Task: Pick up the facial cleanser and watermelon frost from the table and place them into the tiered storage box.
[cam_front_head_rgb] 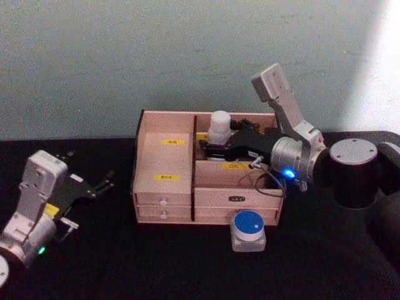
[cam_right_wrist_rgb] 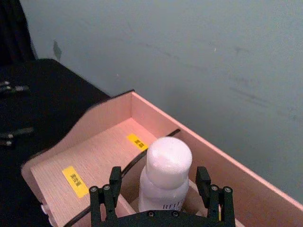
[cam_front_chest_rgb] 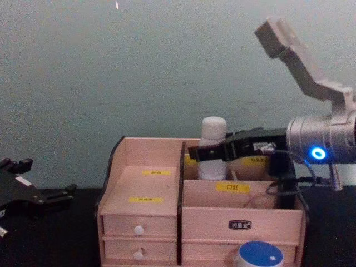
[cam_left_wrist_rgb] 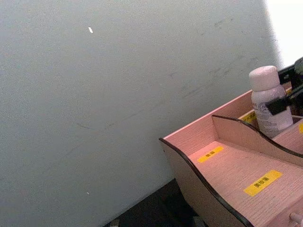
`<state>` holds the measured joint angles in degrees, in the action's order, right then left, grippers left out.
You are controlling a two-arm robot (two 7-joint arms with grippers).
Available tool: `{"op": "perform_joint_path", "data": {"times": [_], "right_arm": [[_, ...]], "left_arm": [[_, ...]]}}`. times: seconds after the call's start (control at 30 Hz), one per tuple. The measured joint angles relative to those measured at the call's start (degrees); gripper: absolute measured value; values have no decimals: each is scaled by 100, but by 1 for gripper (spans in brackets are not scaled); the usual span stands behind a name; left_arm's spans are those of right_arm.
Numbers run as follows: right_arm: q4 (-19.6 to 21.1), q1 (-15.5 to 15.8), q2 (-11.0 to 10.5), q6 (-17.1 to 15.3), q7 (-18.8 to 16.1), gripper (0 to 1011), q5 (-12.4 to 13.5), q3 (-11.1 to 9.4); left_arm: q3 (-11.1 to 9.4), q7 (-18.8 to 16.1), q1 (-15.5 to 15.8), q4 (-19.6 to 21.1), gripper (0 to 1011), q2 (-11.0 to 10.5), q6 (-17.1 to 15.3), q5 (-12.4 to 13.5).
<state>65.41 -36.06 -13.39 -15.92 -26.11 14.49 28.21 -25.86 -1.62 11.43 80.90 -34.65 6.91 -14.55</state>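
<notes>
Your right claw (cam_front_head_rgb: pixel 215 149) reaches in from the right over the light wooden tiered storage box with dark edges, yellow labels and white-knobbed drawers (cam_front_head_rgb: pixel 164 187), at its rear right compartment. Its fingers (cam_right_wrist_rgb: pixel 113 187) straddle the tall, slim white plastic facial cleanser bottle with the rounded cap (cam_front_head_rgb: pixel 220 125). In the right wrist view you can see a gap between finger and bottle on each side, so the claw is released rather than gripping.

You'll find the bottle standing upright inside that rear compartment, just right of the dark centre divider. From the chest view its cap rises above the box's back wall.

The short, wide clear watermelon frost jar with the flat round blue lid (cam_front_head_rgb: pixel 248 228) sits on the black counter (cam_front_head_rgb: pixel 156 269), just in front of the box's right half. You cannot tell whether it touches the box front.

Your left claw (cam_front_head_rgb: pixel 90 200) sits at the counter's far left, well apart from the box, with its fingers spread and holding nothing.
</notes>
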Motion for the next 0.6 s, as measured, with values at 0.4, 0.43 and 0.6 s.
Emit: {"op": "perform_joint_path", "data": {"times": [0.4, 0.43, 0.6], "right_arm": [[942, 442, -432, -240, -11, 1002, 169, -134], [1110, 545, -529, -295, -15, 1002, 208, -165], [1731, 967, -930, -451, -94, 1002, 399, -279]], "left_arm": [[0, 0, 0, 0, 1001, 0, 0, 0], [0, 0, 0, 0, 1001, 0, 0, 0], [0, 0, 0, 0, 1001, 0, 0, 0]]}}
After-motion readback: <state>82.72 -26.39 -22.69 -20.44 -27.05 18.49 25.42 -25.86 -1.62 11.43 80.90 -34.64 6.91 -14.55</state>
